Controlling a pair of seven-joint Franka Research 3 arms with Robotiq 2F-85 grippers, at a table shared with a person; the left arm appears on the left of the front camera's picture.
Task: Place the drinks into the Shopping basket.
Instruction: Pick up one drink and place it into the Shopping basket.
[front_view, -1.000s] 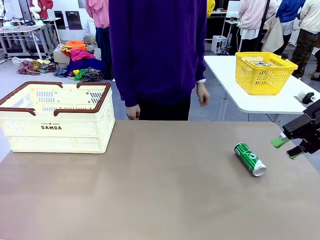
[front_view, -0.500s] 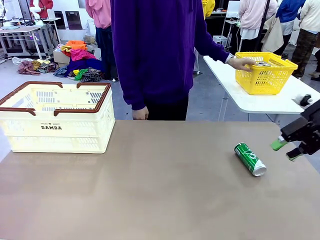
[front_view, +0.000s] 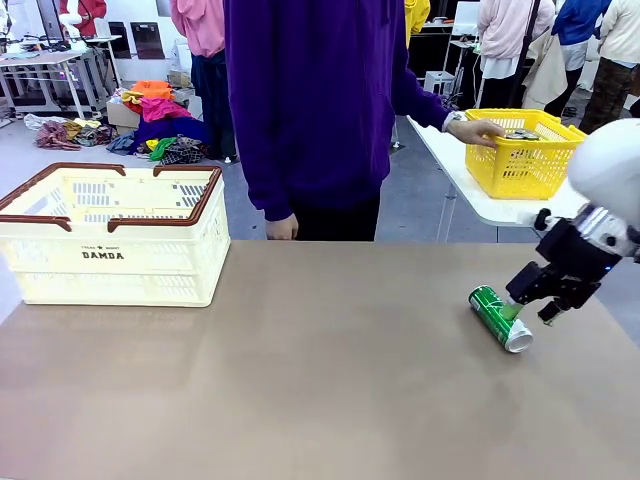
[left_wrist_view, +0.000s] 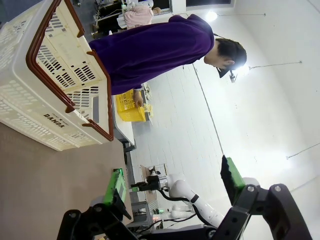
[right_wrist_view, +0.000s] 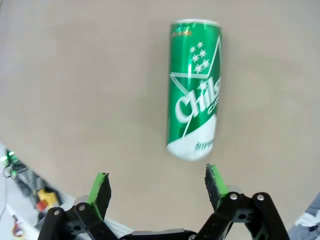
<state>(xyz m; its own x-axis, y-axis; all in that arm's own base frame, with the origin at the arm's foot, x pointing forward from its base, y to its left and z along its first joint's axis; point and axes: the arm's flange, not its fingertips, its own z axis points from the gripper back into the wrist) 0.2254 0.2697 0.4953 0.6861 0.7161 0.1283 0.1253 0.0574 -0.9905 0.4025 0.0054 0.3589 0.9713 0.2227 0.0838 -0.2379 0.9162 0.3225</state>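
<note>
- Green can (front_view: 498, 316): one.
- Shopping basket (front_view: 110, 262), cream-white: one, with two brown handles.
- Yellow mesh basket (front_view: 520, 160): one. Its contents are too small to count.
- Surfaces: two, a brown surface (front_view: 300, 390) and a white surface (front_view: 445, 165).
- Finger pairs: two, the left arm's fingers (left_wrist_view: 115, 182) and the right arm's fingers (right_wrist_view: 101, 186), each pair with two green pads.
- Person in purple (front_view: 320, 100) at the far side: one, with two hands showing.

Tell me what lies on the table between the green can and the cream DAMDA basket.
Nothing. In the front view, the stretch of brown tabletop between the green can and the basket is bare.
</note>
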